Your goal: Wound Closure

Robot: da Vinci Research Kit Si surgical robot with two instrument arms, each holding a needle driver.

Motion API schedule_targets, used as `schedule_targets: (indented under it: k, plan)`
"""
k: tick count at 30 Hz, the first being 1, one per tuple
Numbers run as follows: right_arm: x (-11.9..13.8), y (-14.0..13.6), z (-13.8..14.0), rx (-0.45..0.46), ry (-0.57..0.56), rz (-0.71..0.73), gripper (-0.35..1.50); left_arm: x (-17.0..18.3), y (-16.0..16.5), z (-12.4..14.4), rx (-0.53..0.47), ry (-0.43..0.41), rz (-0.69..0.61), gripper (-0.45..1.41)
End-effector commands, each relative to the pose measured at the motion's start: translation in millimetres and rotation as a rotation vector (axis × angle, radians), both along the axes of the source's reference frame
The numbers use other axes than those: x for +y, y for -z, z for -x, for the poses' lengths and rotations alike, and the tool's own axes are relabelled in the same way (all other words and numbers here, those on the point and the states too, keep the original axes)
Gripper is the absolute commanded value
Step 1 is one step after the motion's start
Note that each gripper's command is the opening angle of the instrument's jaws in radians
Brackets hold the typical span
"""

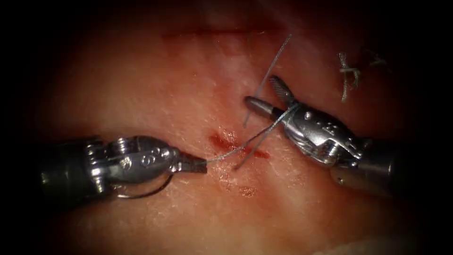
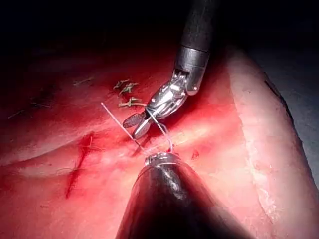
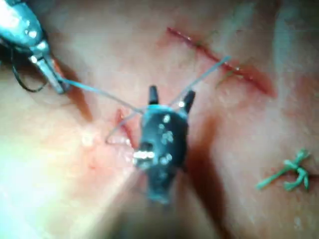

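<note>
My left tool [image 1: 200, 165] pinches the thread [image 1: 236, 148] left of the cut [image 1: 236, 144], needle [image 1: 151, 191] hanging beneath it, while my right tool [image 1: 264, 97], jaws spread, has thread looped round.

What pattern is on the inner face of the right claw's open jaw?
Fine crosshatched serrations on the right claw, clearest in the endoscope view; thread is looped around it.

The right arm's tool [image 2: 138, 124] has its jaws spread above the tissue [image 2: 239, 149], with thread [image 2: 162, 130] draped across them. Cut ends of thread [image 2: 127, 94] lie just beyond it, and the cut [image 2: 77, 167] lies close by.
</note>
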State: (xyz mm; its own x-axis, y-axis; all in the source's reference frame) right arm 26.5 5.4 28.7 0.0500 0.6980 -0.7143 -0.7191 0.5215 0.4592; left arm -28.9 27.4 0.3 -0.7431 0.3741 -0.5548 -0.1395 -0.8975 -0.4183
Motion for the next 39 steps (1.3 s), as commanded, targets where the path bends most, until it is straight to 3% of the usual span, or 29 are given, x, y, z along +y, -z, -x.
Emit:
schedule_targets:
  k: [1, 15, 29, 33, 34, 35, 37, 39]
  plan:
    - [0.2, -0.7, -0.3, -0.003, -0.026, 0.0, 0.74, 0.2, -0.7, 0.7, -0.002, -0.001, 0.0, -0.45]
    - [2.6, -0.6, -0.9, 0.092, -0.093, 0.049, 0.71, 1.0, -1.3, 1.2, -0.006, 0.003, 0.003, -0.45]
    - [3.8, -0.8, -2.5, 0.094, -0.11, 0.045, 0.66, 0.8, -1.4, 0.8, -0.007, 0.0, 0.005, -0.45]
    - [4.1, -1.0, -2.7, 0.097, -0.106, 0.045, 0.44, 0.6, -1.4, 0.7, -0.007, 0.0, 0.006, -0.45]
    - [4.1, -1.1, -2.7, 0.099, -0.104, 0.045, 0.31, 0.6, -1.4, 0.7, -0.007, -0.001, 0.006, -0.45]
    - [4.1, -1.1, -2.7, 0.099, -0.104, 0.045, 0.31, 0.6, -1.4, 0.7, -0.007, -0.001, 0.006, -0.45]
    - [4.0, -1.1, -2.7, 0.112, -0.079, 0.04, -0.35, 0.6, -1.4, 0.5, -0.006, -0.001, 0.008, -0.45]
    - [3.9, -1.1, -2.8, 0.106, -0.059, 0.026, -0.35, 0.5, -1.4, 0.4, -0.009, 0.0, 0.009, -0.45]
